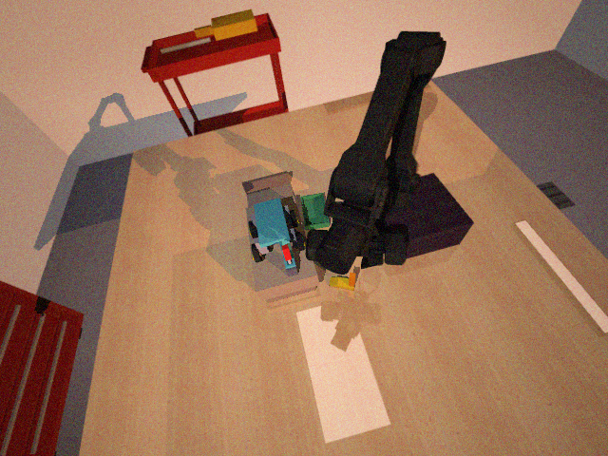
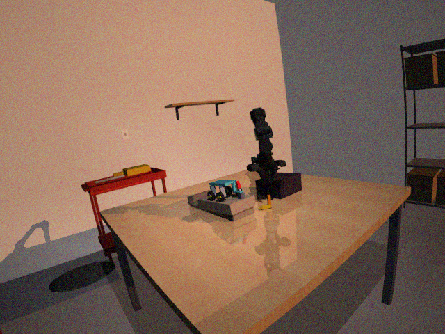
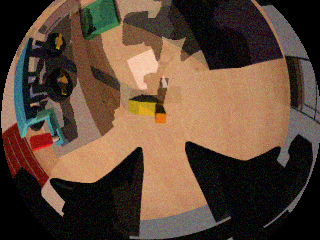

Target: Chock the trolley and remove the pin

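The blue trolley (image 1: 270,220) (image 2: 223,182) (image 3: 21,95) stands on the grey-brown ramp (image 1: 277,283) (image 2: 241,208) (image 3: 85,140). The red-headed stop pin (image 1: 287,254) (image 2: 238,184) (image 3: 41,141) is at the trolley's end nearest the top camera. The yellow chock (image 1: 339,282) (image 2: 265,207) (image 3: 142,107) stands on the table beside the ramp, its orange handle (image 1: 352,279) (image 2: 268,200) (image 3: 160,118) upright. The green tray (image 1: 314,211) (image 3: 100,19) is beside the ramp; I cannot make it out in the exterior view. My gripper (image 3: 164,149) is partly open and empty above the table, with the chock ahead of its fingertips in the wrist view.
A dark block (image 1: 434,216) (image 2: 288,185) (image 3: 240,37) stands near the arm, across from the ramp and tray. A bright patch (image 1: 343,377) (image 3: 143,67) shows on the table. A red cart (image 1: 216,61) (image 2: 125,180) stands beyond the table edge.
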Controlling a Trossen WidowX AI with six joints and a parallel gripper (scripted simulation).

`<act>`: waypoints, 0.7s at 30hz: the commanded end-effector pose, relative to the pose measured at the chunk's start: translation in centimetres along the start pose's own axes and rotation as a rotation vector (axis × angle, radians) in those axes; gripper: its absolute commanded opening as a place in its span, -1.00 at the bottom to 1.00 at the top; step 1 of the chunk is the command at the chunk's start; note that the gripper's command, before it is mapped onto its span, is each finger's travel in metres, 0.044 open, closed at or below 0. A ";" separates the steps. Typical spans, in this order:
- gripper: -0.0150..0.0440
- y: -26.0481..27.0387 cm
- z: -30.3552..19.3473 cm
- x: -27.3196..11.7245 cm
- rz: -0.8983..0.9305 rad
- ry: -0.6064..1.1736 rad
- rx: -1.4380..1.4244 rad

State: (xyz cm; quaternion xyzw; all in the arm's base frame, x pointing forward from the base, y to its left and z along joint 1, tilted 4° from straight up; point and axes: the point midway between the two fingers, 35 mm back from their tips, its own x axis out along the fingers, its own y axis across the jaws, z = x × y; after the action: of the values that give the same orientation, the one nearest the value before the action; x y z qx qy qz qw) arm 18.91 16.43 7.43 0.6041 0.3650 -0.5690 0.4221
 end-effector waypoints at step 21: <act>0.15 -0.2 0.7 4.6 -0.029 -0.034 0.152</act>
State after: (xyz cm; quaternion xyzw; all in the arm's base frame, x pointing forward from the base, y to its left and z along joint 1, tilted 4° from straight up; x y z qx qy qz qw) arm 18.98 15.80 3.93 0.6216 0.3207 -0.6091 0.3738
